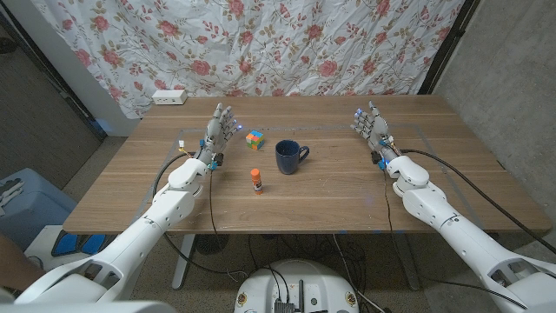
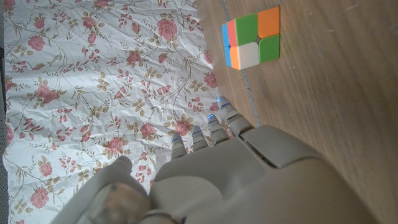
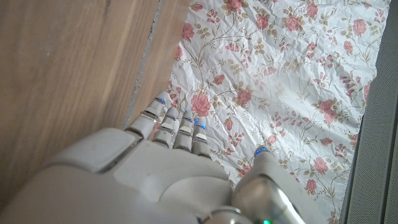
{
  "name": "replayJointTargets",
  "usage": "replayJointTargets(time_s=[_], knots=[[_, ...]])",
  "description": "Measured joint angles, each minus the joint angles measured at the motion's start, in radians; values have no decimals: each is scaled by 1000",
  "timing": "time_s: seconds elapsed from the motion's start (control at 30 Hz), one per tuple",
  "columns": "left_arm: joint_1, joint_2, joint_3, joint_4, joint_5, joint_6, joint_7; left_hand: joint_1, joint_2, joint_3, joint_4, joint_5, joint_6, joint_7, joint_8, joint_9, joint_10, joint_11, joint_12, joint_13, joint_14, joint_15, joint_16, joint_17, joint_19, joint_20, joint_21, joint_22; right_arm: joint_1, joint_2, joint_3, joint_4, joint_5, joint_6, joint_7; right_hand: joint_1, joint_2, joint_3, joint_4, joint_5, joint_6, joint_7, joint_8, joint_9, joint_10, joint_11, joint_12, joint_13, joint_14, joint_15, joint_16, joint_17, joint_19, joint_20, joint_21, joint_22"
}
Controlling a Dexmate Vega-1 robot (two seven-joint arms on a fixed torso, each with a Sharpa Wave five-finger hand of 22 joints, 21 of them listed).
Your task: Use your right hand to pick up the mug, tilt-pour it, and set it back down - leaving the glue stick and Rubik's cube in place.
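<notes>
A dark blue mug point(image 1: 290, 156) stands upright at the middle of the wooden table point(image 1: 347, 196), its handle toward the robot's right. A Rubik's cube point(image 1: 254, 139) point(image 2: 251, 38) sits just left of it, farther back. An orange-capped glue stick point(image 1: 257, 181) stands in front of the cube, nearer me. My right hand point(image 1: 371, 127) point(image 3: 168, 174) is open at the right of the table, fingers extended, well apart from the mug. My left hand point(image 1: 217, 130) point(image 2: 249, 180) is open too, beside the cube on its left, holding nothing.
A flowered cloth point(image 1: 287, 43) hangs behind the table. A white power strip point(image 1: 169, 97) lies at the back left corner. Black cables point(image 1: 452, 165) run along both arms. A blue bin point(image 1: 22, 204) stands on the floor at the left.
</notes>
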Motion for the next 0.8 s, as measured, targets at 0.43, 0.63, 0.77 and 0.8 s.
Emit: replayJointTargets(time_s=[0.43,0.63,0.77,0.8], knots=[[0,0,0,1,0,0,0,0,0,0,0,0,0,0,0,0,0,0,0,0,0,0,0,0,0,0,0,0,11,-4,-19,27,-36,57,42,5,-5,1,-7,1,-9,-9,0,0,-8,-8,0,-7,-7,-7,0,-13,-8,-8,-5,0],[0,0,0,1,0,0,0,0,0,0,0,0,0,0,0,0,0,0,0,0,0,0,0,0,0,0,0,0,12,-16,-25,25,-53,71,62,17,-17,2,-20,6,-24,-24,0,0,-30,1,0,-10,-18,-8,0,-25,-15,-7,-11,-3],[0,0,0,1,0,0,0,0,0,0,0,0,0,0,0,0,0,0,0,0,0,0,0,0,0,0,0,0,10,-32,-33,3,-67,76,69,29,-29,1,-35,6,-35,-23,-2,0,-42,-2,0,-12,-28,-13,0,-34,-30,-14,-16,-3],[0,0,0,1,0,0,0,0,0,0,0,0,0,0,0,0,0,0,0,0,0,0,0,0,0,0,0,0,9,-34,-34,0,-73,77,71,29,-29,2,-40,6,-35,-23,-5,0,-46,-6,0,-12,-35,-12,0,-37,-35,-13,-16,-3]])
